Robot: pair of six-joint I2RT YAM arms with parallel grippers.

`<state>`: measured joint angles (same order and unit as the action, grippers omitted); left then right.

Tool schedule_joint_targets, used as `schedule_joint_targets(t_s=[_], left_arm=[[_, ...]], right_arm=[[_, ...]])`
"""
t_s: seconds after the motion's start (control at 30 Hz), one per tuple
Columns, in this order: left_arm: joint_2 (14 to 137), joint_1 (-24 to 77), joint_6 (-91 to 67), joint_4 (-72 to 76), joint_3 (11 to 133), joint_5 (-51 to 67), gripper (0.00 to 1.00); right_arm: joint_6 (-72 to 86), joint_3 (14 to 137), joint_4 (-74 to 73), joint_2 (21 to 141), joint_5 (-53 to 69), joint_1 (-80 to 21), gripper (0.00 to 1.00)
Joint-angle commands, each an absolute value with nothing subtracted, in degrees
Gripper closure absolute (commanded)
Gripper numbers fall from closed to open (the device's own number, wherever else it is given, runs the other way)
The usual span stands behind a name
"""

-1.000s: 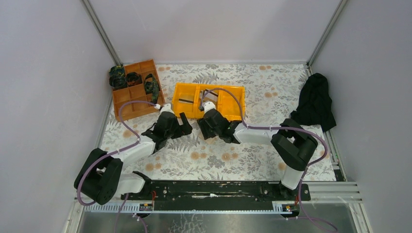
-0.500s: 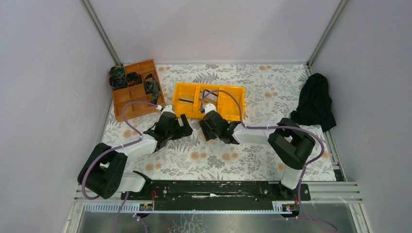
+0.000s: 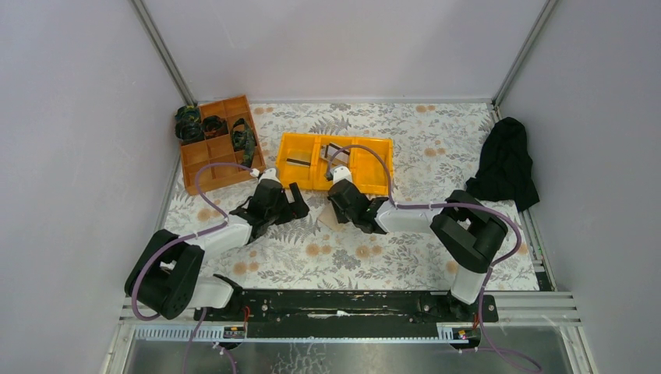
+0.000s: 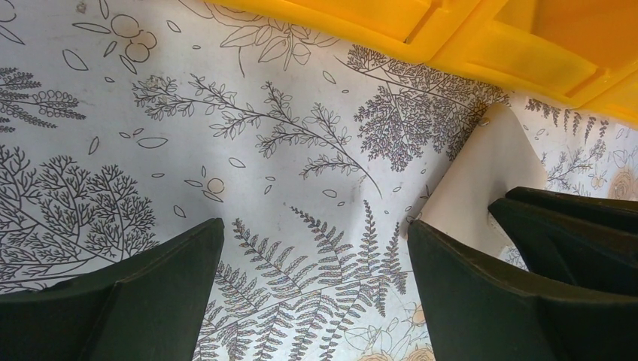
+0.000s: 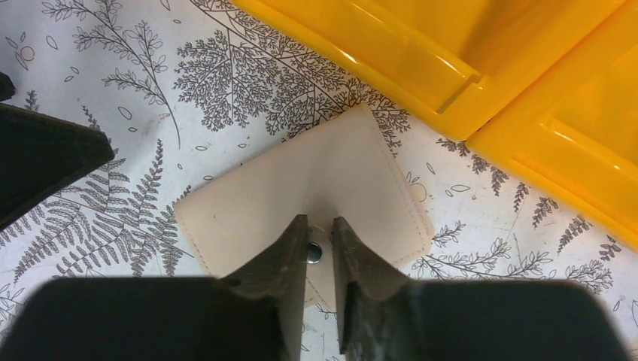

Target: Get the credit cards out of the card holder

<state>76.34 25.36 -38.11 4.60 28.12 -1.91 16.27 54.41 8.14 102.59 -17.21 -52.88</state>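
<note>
The card holder (image 5: 301,188) is a tan folded wallet lying on the leaf-patterned table in front of the yellow bin. My right gripper (image 5: 319,229) is shut on its snap tab, with the metal stud showing between the fingers. In the top view a tan corner of the holder (image 3: 326,221) shows beside the right gripper (image 3: 337,209). My left gripper (image 4: 316,241) is open and empty just left of the holder (image 4: 481,173), low over the table. A card with a dark stripe (image 3: 298,162) lies in the bin's left compartment, and a pale card (image 3: 336,151) leans in the middle one.
The yellow three-compartment bin (image 3: 374,181) stands just behind both grippers. An orange-brown divided tray (image 3: 204,173) with dark items is at the back left. A black cloth (image 3: 507,164) lies at the right edge.
The right gripper has drawn back a little toward the near side, and the tan holder now shows beside it. The left arm shifted slightly forward, then held still.
</note>
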Motion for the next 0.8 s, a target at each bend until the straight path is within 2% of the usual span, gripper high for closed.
schedule_joint_targets(t_s=[0.0,0.1,0.13,0.47,0.63,0.77], left_arm=[[76.69,24.87,-38.32,6.76,27.86,-0.86,0.0],[77.07,24.87,-38.32,6.93,27.91,-0.35,0.01],[77.06,24.87,-38.32,6.95,27.91,-0.34,0.0],[76.63,24.88,-38.06,6.91,27.75,-0.23,0.01],[76.43,24.87,-38.41,8.09,27.24,0.84,0.01],[76.51,24.89,-38.33,8.26,27.17,1.23,0.01]], right_arm=[[17.44,52.04,2.53,102.77,-17.49,-53.11,0.83],[17.57,52.19,2.42,102.59,-17.58,-53.06,0.99],[17.61,52.27,2.42,102.46,-17.59,-53.08,1.0],[17.43,48.91,5.48,93.15,-17.84,-53.01,1.0],[17.25,50.66,2.44,91.11,-16.3,-53.04,1.0],[18.76,45.78,9.33,83.8,-12.99,-53.02,1.0]])
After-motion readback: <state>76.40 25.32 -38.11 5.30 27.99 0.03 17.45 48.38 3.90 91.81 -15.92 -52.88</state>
